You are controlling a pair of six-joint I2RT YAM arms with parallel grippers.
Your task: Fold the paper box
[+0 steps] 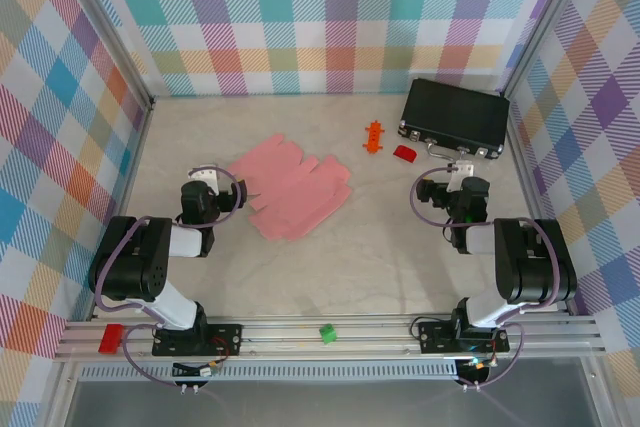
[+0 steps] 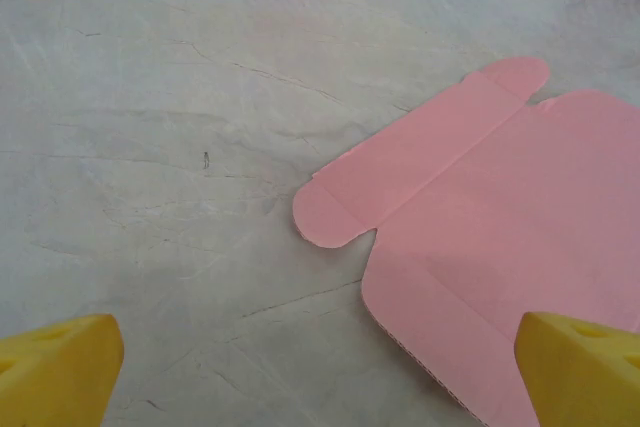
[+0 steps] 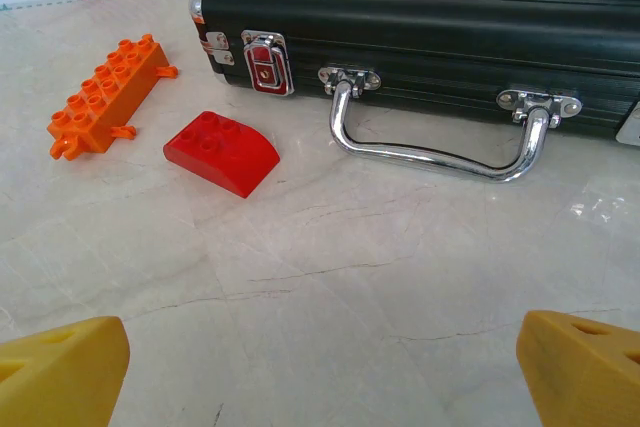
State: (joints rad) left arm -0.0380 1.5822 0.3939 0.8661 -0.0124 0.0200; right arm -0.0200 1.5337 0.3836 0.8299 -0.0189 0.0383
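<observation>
Salmon-pink paper box (image 1: 290,187) lying flat, unfolded, on table (image 1: 350,252), left of centre. Left gripper (image 2: 320,377) just beside it, fingers spread wide, empty. Right gripper (image 3: 320,372) spread wide, empty, facing black case (image 3: 420,7) and red block (image 3: 222,152).

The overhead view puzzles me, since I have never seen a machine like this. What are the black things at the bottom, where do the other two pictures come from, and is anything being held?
Those are two robot arms, the left arm and the right arm, bolted at the near edge of the pale table. The overhead camera looks down on them from behind. The other two pictures come from cameras on their wrists; the yellow tips are each claw's fingers. The left claw, open, looks at the flat salmon-pink card cut-out, which is the paper box, not yet folded. The right claw, also open, faces a ribbed black hard case with a chrome handle, a small red curved block and an orange studded brick. Nothing is held.
</observation>
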